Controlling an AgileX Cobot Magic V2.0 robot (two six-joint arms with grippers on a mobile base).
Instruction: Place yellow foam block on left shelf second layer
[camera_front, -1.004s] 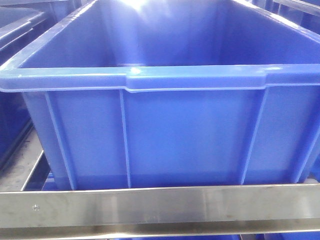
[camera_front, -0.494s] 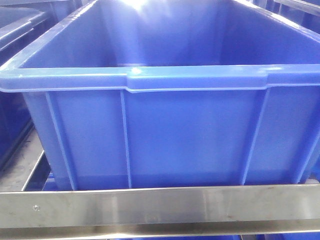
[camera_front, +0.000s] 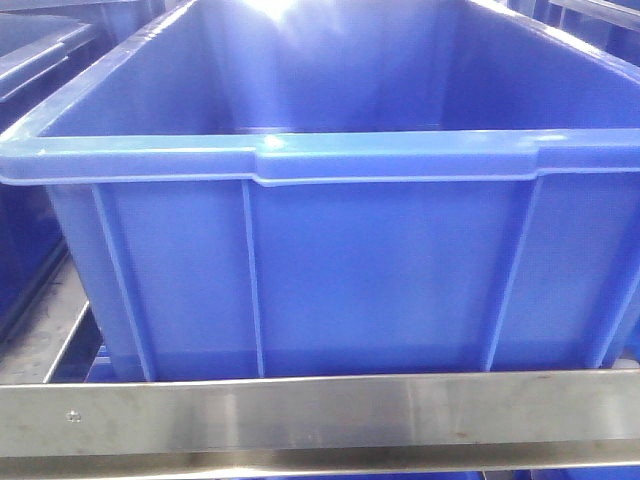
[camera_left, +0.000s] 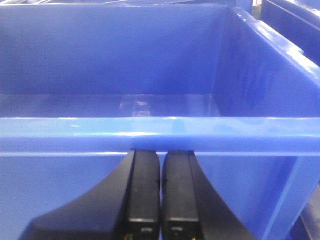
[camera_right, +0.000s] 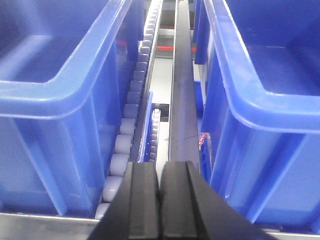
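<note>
Yellow foam block out of view; jaws together before blue crates on seemingly steel rails.

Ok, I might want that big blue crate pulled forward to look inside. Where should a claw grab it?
Probably the near rim of the crate, from above, one finger inside and one outside. That lip is the only narrow edge; the walls are broad and flat. The left claw sits shut just below it, so it must open first.
</note>
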